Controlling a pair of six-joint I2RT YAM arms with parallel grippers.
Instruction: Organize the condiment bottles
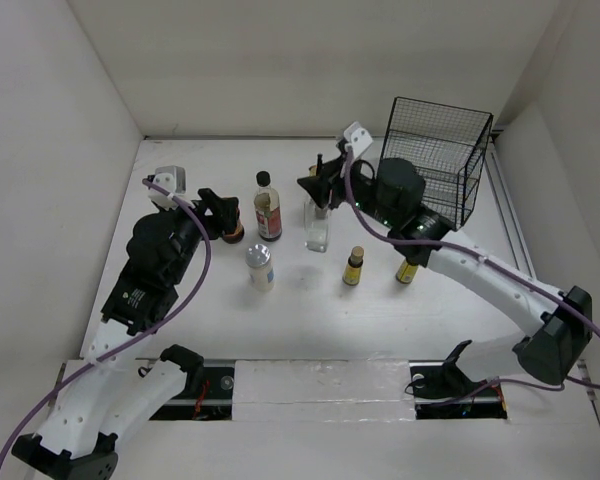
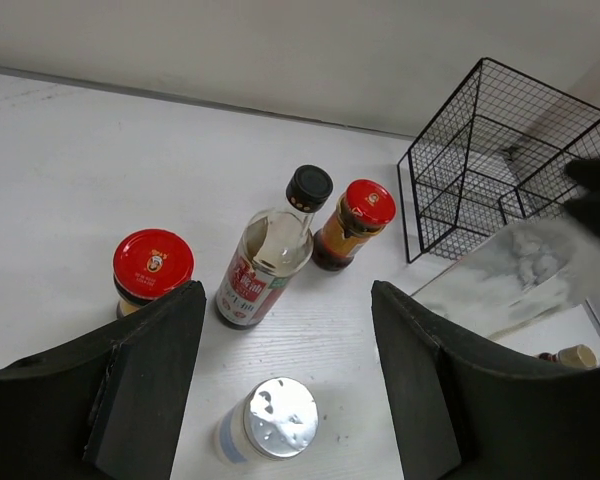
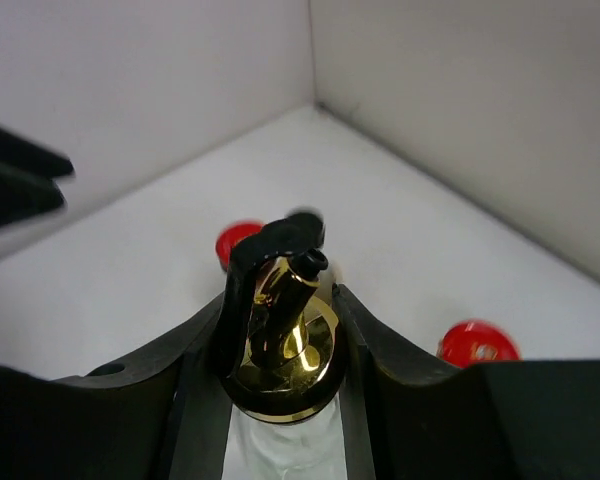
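Note:
My right gripper [image 3: 280, 400] is shut on the gold cap of the clear gold-spouted bottle [image 3: 280, 335], which hangs above the table [image 1: 317, 228]. My left gripper [image 2: 285, 385] is open and empty, held above the table [image 1: 223, 213]. Below its jaws stands the white shaker [image 2: 270, 420] with a silver lid [image 1: 260, 266]. A red-capped jar [image 2: 153, 265] sits just outside the left finger [image 1: 233, 235]. A black-capped bottle with a red label [image 1: 268, 210] and a red-capped dark bottle [image 2: 355, 222] stand behind. Two small yellow bottles [image 1: 353, 266] [image 1: 407, 272] stand to the right.
The black wire basket [image 1: 435, 150] stands at the back right, against the right wall [image 2: 500, 150]. White walls close in the table at the back and both sides. The right arm [image 1: 480, 270] reaches over the right half of the table.

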